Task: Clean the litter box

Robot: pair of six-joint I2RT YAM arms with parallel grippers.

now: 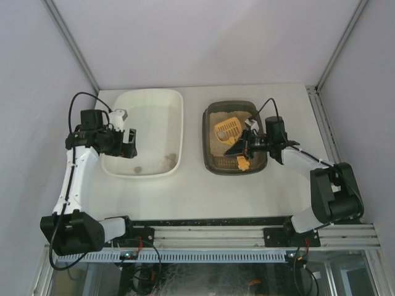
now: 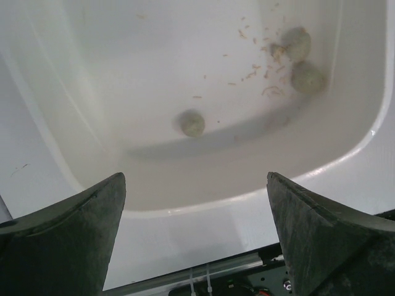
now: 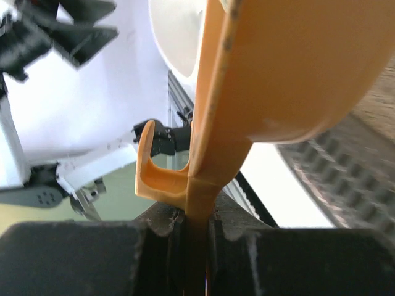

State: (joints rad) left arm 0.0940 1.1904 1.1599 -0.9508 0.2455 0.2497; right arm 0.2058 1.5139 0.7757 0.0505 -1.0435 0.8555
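Observation:
The dark brown-grey litter box [image 1: 206,143] with beige litter stands right of centre. An orange slotted scoop [image 1: 226,130] lies tilted over the litter. My right gripper [image 1: 248,147] is over the box's right side, shut on the scoop's handle. In the right wrist view the handle [image 3: 200,185] is clamped between the jaws of that gripper [image 3: 197,229], the scoop bowl [image 3: 296,68] fills the top, and the box's ribbed rim [image 3: 336,166] shows at right. My left gripper [image 1: 131,143] is open and empty over the white tub; its fingers [image 2: 92,228] are spread wide.
The white tub [image 1: 181,132] stands left of the litter box. It holds three grey clumps [image 2: 192,123] [image 2: 298,43] [image 2: 308,78] and scattered crumbs. Its near rim [image 2: 203,206] lies between my left fingers. Grey walls enclose the table on three sides.

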